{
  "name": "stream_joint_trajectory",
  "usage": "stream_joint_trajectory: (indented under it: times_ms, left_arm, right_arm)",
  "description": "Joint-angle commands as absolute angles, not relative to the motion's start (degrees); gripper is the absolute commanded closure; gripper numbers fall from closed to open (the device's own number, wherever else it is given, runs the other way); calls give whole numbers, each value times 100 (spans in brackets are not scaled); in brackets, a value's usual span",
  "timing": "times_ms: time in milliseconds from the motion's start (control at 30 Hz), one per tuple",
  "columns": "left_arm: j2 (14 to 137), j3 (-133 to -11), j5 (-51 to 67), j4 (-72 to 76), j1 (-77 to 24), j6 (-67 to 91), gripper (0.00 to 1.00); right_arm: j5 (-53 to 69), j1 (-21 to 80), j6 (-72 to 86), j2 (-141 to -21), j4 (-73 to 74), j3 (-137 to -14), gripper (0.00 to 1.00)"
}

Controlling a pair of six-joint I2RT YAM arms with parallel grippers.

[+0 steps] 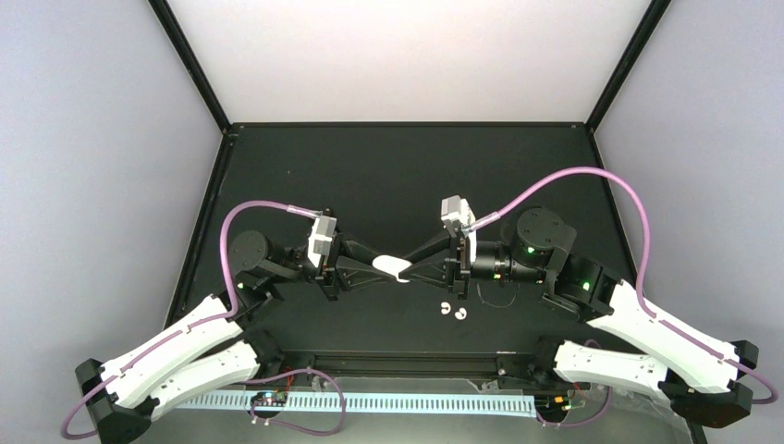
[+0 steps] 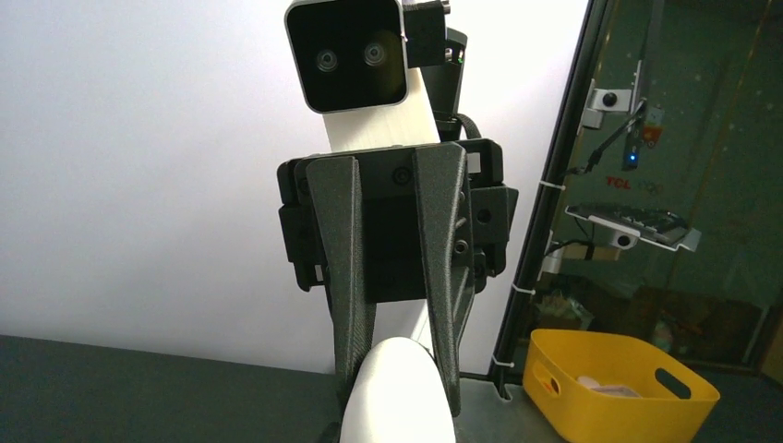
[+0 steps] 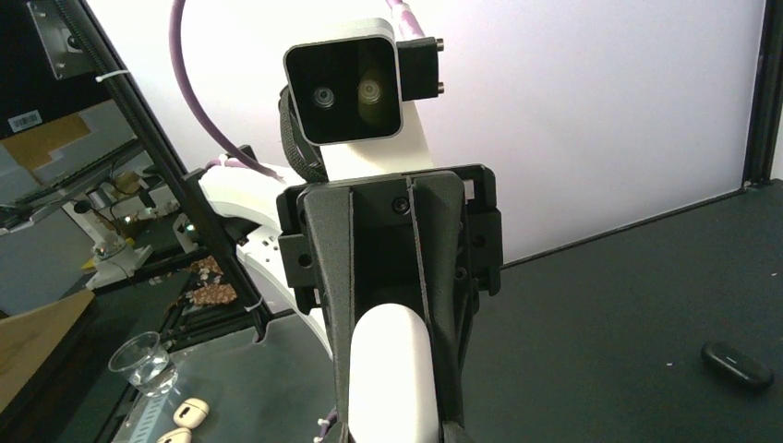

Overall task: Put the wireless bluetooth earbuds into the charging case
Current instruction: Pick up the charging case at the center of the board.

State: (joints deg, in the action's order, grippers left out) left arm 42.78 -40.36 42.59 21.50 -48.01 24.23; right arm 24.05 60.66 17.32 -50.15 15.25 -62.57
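My left jaws and right jaws both clamp the white charging case (image 1: 396, 269) mid-frame; next, I reckon, pry it open, then fetch the earbuds (image 1: 453, 312) lying just below-right.

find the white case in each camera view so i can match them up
Top external: the white case is at the centre, between the left hand and the right hand.
Left wrist: bottom centre, in the facing right hand.
Right wrist: bottom centre, in the facing left hand.
Shared landmark: the black table, seen in all three.
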Motion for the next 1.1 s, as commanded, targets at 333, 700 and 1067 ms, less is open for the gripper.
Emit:
stream_joint_trajectory:
  times_ms: [333,700,1067]
  left_arm:
    - [4214,-4202,4273,2332,-4783,2335,98]
    - [4280,-4315,4481,2357,-4781,2406,98]
    - [4298,-4222,4313,2480,-4786,2641,67]
  right_arm:
    - [2311,6040,1584,-5030,2080,-6543,58]
    - [2520,6042,1662,-5177,1889,-6588,73]
    - [2316,6040,1746,-4931,1387,-6294,82]
